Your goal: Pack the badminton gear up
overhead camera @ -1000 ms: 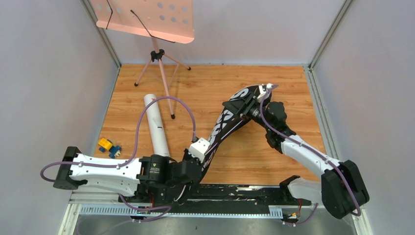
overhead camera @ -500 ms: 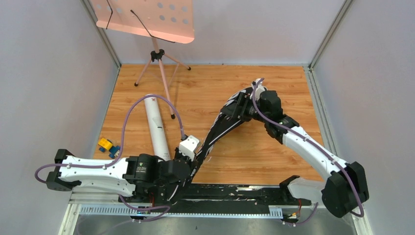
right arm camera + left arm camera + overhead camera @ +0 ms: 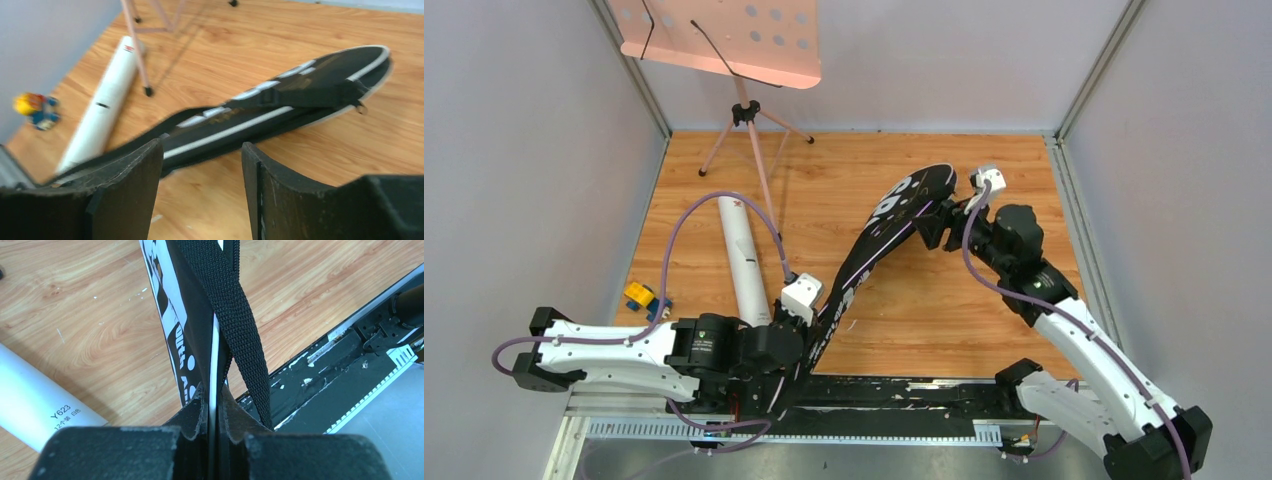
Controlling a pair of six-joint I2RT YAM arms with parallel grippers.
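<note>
The left hand (image 3: 214, 402) is clamped on the near end of the black bag (image 3: 864, 265). The right hand (image 3: 201, 155), fingers apart and empty, sits just beside the bag's far end.

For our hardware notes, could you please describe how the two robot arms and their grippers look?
The left arm and right arm have white link shells and black joint housings; a purple cable loops along each. A small white camera box sits at each wrist. The fingers are matt black, blocky, with rough-edged pads.
</note>
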